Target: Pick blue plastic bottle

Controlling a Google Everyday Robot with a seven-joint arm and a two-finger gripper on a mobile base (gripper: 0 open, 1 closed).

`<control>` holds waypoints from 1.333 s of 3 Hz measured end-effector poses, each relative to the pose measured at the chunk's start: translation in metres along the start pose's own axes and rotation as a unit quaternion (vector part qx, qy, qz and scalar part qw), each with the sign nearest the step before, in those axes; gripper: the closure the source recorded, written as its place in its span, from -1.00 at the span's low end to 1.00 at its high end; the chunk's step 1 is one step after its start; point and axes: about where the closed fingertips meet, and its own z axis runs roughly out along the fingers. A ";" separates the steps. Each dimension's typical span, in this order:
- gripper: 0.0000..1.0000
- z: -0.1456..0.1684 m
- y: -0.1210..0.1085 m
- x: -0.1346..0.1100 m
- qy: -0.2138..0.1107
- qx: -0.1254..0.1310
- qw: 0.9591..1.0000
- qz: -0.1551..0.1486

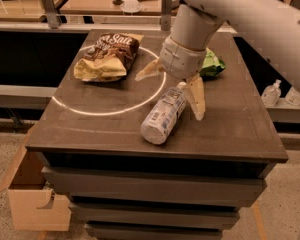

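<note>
You have one bottle [162, 116], two bags [107, 56] [210, 64], two pump bottles [272, 93] [294, 96], one box [32, 204], one bench [230, 129], and one pincer [169, 96], spread over the bottle's cap.
</note>
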 end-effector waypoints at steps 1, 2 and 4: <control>-0.50 0.014 -0.001 0.006 -0.013 -0.012 1.000 -0.008; 0.12 0.010 -0.004 0.019 0.001 -0.015 1.000 -0.004; 1.00 -0.053 -0.014 0.031 0.008 0.066 0.997 0.045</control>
